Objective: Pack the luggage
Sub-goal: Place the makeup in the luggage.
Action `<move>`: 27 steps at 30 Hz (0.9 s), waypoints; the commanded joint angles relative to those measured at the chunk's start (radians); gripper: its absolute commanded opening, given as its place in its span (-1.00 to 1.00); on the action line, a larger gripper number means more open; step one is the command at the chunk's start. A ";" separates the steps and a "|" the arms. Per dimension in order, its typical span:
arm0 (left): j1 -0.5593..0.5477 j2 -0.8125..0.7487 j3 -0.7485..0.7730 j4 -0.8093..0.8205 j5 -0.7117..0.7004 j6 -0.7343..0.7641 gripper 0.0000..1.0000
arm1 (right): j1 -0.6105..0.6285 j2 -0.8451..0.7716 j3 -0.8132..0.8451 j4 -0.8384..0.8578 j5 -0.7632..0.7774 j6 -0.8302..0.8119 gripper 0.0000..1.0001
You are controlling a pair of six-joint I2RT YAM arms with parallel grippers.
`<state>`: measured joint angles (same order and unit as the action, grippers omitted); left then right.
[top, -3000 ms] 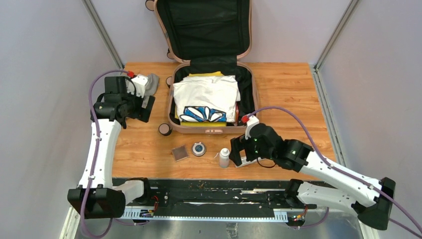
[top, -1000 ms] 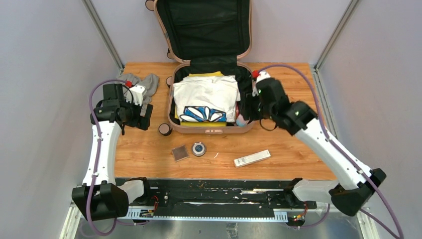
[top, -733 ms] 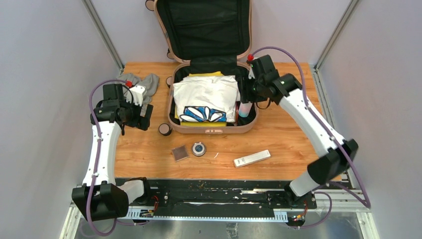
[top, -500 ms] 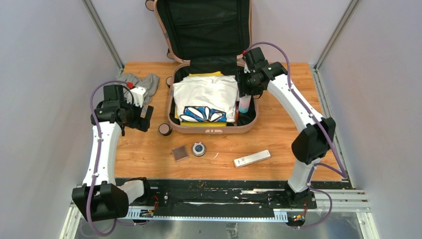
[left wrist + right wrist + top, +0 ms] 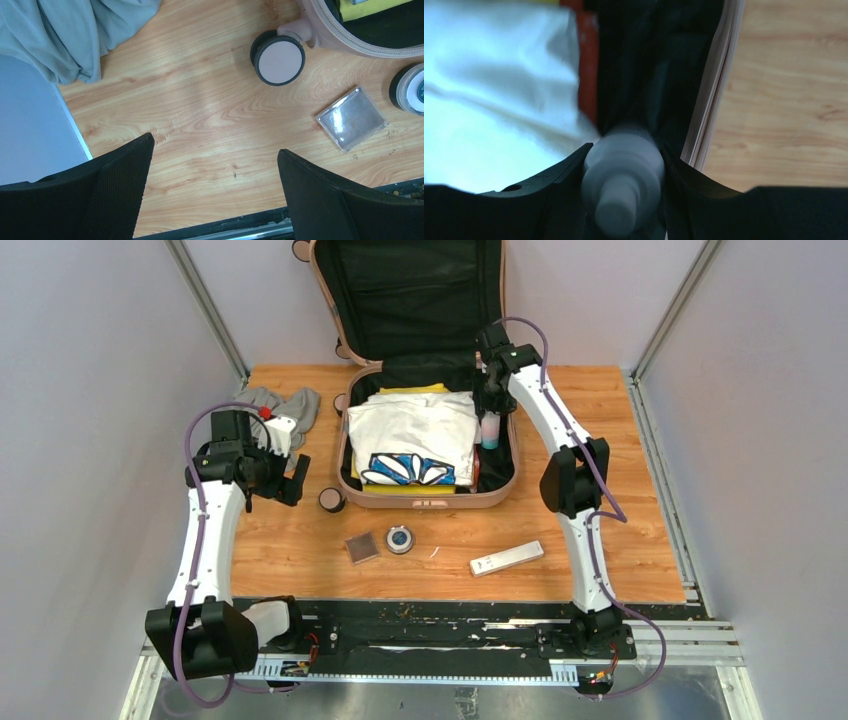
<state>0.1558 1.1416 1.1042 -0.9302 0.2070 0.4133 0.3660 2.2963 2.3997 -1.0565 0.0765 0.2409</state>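
Right end effector (image 5: 623, 200) around white bottle (image 5: 624, 155), inside luggage (image 5: 420, 502).

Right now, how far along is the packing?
Done: folded clothes lie in the luggage. In hand: the right gripper grips a bottle at the gap beside the clothes. Left: grey cloth, clear square case, round tin and white bar lie on the table; left gripper open, empty; lid up.

Am counting one each: suitcase (image 5: 430, 501), bottle (image 5: 490, 430), grey cloth (image 5: 288, 402), clear case (image 5: 362, 547), round tin (image 5: 400, 538), white bar (image 5: 507, 559); two folded garments (image 5: 412, 428) (white over yellow).
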 commanded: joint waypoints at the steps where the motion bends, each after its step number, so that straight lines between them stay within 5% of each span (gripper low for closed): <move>1: 0.008 0.011 0.003 -0.007 0.008 0.023 1.00 | -0.018 0.117 0.069 -0.102 0.013 -0.008 -1.00; 3: 0.008 0.012 0.005 -0.006 0.002 0.029 1.00 | -0.021 0.150 0.076 -0.092 0.016 0.000 -0.83; 7: 0.008 0.010 0.012 -0.007 -0.004 0.030 1.00 | -0.027 0.197 0.120 -0.064 0.030 0.022 0.23; 12: 0.008 0.011 0.013 -0.006 0.000 0.024 1.00 | -0.032 0.189 0.129 0.016 0.030 0.036 0.77; 17: 0.008 0.017 0.018 -0.006 -0.002 0.020 1.00 | -0.032 0.148 0.100 0.044 0.047 0.040 0.78; 27: 0.008 0.023 0.023 -0.007 -0.005 0.005 1.00 | -0.039 0.072 0.032 0.084 0.059 0.062 0.10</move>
<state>0.1558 1.1629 1.1049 -0.9302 0.2012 0.4309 0.3435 2.4321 2.4599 -0.9768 0.1005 0.2928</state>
